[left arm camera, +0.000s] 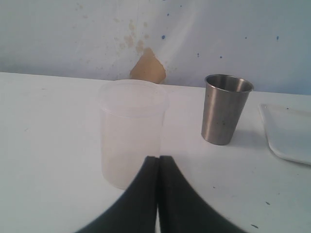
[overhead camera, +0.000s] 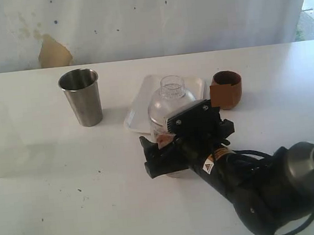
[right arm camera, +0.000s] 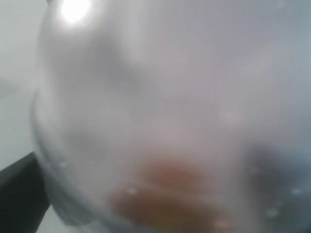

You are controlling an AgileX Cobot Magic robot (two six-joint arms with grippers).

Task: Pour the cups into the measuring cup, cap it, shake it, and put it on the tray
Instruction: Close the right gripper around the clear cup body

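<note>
Measuring cup (overhead camera: 169, 102): upright at the near edge of the tray (overhead camera: 139, 105), between steel tumbler (overhead camera: 81, 97) and wooden cup (overhead camera: 226, 88). Domed clear lid (overhead camera: 172, 88) with a short neck sits on top. The lower part is hidden by the right claw (overhead camera: 169, 152), so I cannot tell whether the base rests on the tray, on the table (overhead camera: 71, 203), or off both.

Right claw: reaches in from the near right, jaws spread wide, one each side of the cup's lower part. Cannot tell whether the pads press on the wall. In the right wrist view the cup (right arm camera: 170, 121) fills the frame, out of focus. One black finger (right arm camera: 19, 194) lies at its edge. A brown blur shows low through the plastic, nature unclear.

Left claw (left arm camera: 158, 160): closed, fingers pressed together, nothing between them. It is outside the exterior view. Its camera looks across the table at a frosted cup (left arm camera: 132, 131) just ahead of the fingertips, with the steel tumbler (left arm camera: 225, 109) further off to one side and a corner of the tray (left arm camera: 289, 136) beyond that.

Steel tumbler: upright on the table, mouth up, well apart from the tray's left edge. Inside not visible.

Wooden cup: upright, just beside the tray's far right corner. Cannot tell whether it touches.
</note>
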